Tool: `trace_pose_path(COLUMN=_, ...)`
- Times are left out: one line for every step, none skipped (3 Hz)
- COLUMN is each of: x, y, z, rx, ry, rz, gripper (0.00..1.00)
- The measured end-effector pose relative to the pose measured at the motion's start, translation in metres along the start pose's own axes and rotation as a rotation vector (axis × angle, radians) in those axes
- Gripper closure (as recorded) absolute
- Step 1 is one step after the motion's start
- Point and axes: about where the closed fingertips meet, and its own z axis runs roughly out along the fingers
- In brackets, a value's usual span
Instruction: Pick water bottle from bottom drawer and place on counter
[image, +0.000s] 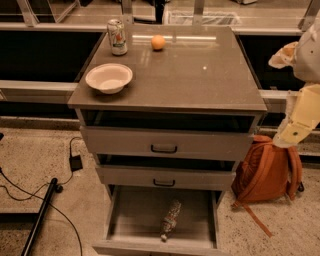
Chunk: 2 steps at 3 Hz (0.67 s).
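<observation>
The water bottle (170, 221) lies on its side on the grey floor of the open bottom drawer (131, 220), cap toward the drawer front. The counter (200, 80) is the glossy grey-brown top of the cabinet. My arm hangs at the right edge of the view, beside the cabinet and above an orange backpack. Its pale lower end, the gripper (289, 136), is higher than the counter top, well away from the bottle and holding nothing I can see.
On the counter stand a printed drink can (117, 36), an orange fruit (158, 42) and a white bowl (108, 77). Both upper drawers (165, 145) are slightly open. The orange backpack (265, 172) leans right of the cabinet. Cables and a dark pole (40, 215) lie on the floor at left.
</observation>
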Motion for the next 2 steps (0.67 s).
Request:
trace_pose_path(x=-0.013, y=0.019, z=0.015, rx=-0.016, ry=-0.181, rz=0.008, gripper=0.0)
trace_pose_path(x=-0.037, y=0.053, z=0.087, rx=-0.097, ry=-0.39, rz=0.007, gripper=0.0)
